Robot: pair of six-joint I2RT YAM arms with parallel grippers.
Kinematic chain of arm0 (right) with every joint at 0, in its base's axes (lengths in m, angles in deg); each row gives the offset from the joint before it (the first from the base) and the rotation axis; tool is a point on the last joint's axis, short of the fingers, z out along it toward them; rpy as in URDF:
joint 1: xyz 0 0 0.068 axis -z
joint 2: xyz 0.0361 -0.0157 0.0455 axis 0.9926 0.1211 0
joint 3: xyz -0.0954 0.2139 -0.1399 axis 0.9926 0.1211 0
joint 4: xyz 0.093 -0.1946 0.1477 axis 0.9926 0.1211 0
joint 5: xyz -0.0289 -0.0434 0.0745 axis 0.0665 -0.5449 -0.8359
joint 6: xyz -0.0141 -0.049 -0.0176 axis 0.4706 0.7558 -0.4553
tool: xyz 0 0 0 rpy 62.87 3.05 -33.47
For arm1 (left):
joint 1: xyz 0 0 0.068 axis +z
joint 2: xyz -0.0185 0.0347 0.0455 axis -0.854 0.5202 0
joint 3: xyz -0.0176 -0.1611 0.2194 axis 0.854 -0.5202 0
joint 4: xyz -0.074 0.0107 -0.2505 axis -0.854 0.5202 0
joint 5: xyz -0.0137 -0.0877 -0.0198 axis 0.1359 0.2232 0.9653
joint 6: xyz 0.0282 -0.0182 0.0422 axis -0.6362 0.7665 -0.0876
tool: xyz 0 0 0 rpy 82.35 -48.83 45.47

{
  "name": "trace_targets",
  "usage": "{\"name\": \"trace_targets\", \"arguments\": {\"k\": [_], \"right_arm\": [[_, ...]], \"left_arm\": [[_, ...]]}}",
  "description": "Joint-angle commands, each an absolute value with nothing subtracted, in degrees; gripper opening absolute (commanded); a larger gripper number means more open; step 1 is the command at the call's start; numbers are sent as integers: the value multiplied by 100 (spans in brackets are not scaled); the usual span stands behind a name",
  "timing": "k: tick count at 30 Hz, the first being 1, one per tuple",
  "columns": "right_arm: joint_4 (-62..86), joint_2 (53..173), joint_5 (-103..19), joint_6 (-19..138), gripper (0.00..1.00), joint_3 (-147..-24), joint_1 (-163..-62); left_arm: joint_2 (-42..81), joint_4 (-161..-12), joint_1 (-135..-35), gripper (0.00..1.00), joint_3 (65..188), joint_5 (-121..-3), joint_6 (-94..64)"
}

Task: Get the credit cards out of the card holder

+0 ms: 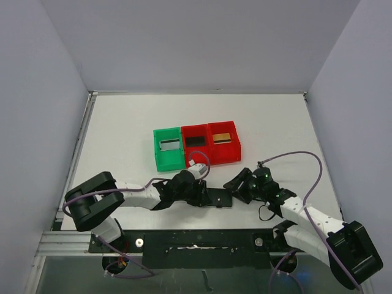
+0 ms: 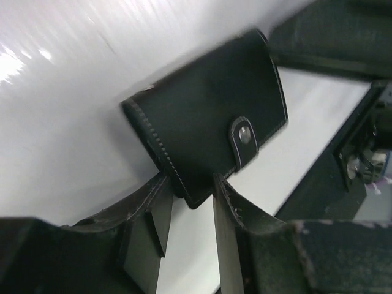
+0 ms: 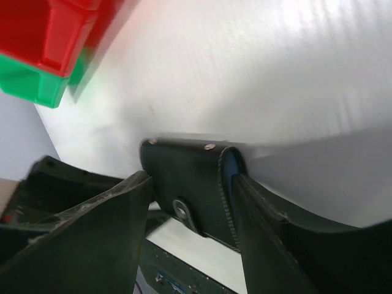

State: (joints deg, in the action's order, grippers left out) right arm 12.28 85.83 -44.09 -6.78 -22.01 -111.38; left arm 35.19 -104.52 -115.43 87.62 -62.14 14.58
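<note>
Your left tool (image 2: 190, 180) brackets the card holder (image 2: 208, 116) at a corner, your right tool (image 3: 193, 177) at another edge; whether either clamps, you can't tell

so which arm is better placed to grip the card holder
Probably the right gripper: the card holder has an edge at its open fingertips; the left gripper only straddles one corner.

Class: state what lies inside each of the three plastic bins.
Green bin: a silvery-grey card. Middle red bin: a black card. Right red bin: a gold card. Anything beneath the cards is covered.
</note>
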Motion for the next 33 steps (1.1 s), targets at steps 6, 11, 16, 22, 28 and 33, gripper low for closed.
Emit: {"name": "trace_targets", "arguments": {"k": [6, 11, 16, 22, 28, 33], "right_arm": [[1952, 9699, -5474, 1581, 61, -3970, -11042], [3382, 9409, -3840, 1604, 69, -4583, -11029], [4078, 8717, -3308, 956, 73, -4293, -11043], [2715, 7511, -4121, -437, 73, -2638, -11565], [1995, 7447, -4150, -754, 69, -2207, -11870], [1694, 8171, -3948, -693, 63, -2393, -11889]], "left_arm": [[3197, -11413, -13077, 31, 8396, -7332, 2594], [2723, -10785, -13535, 34, 8319, -8221, 2772], [1496, -10217, -13365, 50, 7896, -8815, 2743], [1319, -10909, -11639, 60, 7840, -6768, 2106], [2295, -10841, -11475, 61, 8664, -6241, 1354], [3098, -11043, -11420, 58, 8867, -6017, 1431]]}}
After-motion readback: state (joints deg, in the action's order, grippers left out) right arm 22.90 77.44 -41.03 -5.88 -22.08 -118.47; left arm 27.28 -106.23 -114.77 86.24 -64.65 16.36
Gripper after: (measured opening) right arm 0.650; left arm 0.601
